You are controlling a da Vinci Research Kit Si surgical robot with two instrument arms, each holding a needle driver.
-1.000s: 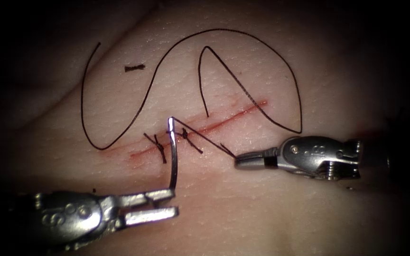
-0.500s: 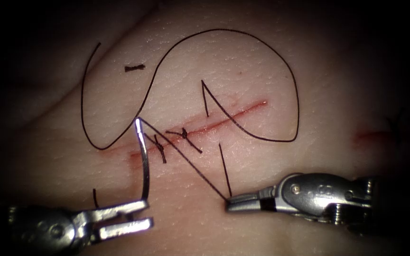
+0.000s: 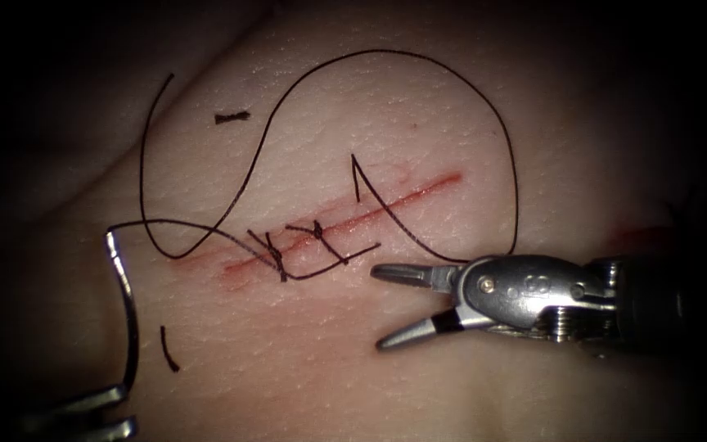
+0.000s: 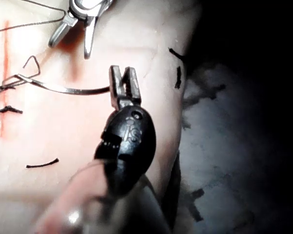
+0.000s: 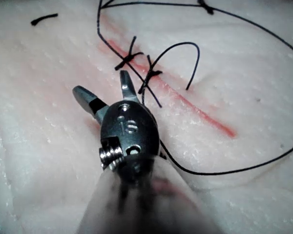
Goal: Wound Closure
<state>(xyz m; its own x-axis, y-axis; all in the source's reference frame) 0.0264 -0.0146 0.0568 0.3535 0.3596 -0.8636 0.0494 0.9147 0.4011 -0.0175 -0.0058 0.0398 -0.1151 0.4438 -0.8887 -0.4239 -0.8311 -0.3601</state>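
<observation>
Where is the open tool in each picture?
Endoscope view: right tool, open and empty, right of the stitches.
Left wrist view: right tool beyond the left tool, which holds the needle's threadless end, clear of the tissue.
Right wrist view: right tool just short of the stitches.
Shared landmark: the stitches across the cut.

Light pools on the middle of the tissue (image 3: 419, 106) in the endoscope view and fades to black at every edge. Glare flashes off the needle (image 3: 131, 327), free of the tissue and gripped near one end by the dim left tool (image 3: 124, 412). Highlights glint on the right tool (image 3: 378, 307), jaws apart and holding nothing, its shadow soft beneath. Both wrist views are strongly lit, and the tissue glows pale.
</observation>
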